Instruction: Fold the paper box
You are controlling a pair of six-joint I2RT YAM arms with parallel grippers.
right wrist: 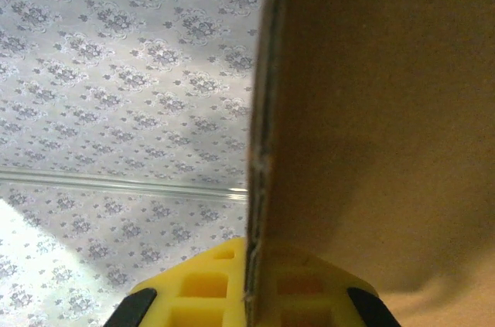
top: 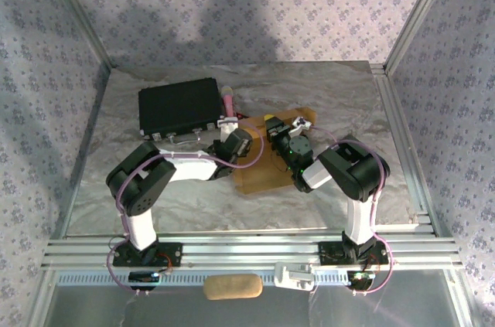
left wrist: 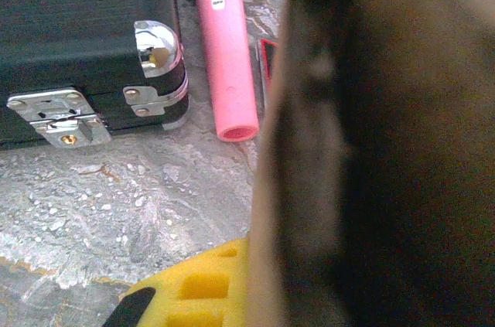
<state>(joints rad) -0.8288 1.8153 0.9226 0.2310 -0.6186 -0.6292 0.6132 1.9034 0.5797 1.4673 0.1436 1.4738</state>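
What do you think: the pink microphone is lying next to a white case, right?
Not quite. The case is black, not white, as the left wrist view shows. The pink microphone does lie right next to it.

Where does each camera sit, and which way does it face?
Top external: above and behind, looking down at the table; both arms reach over the paper box.
Left wrist: low, facing the black case and pink microphone; left gripper's finger at bottom.
Right wrist: facing the patterned wall; right gripper's finger at bottom.
Both wrist views share the box's cardboard, close on the right.
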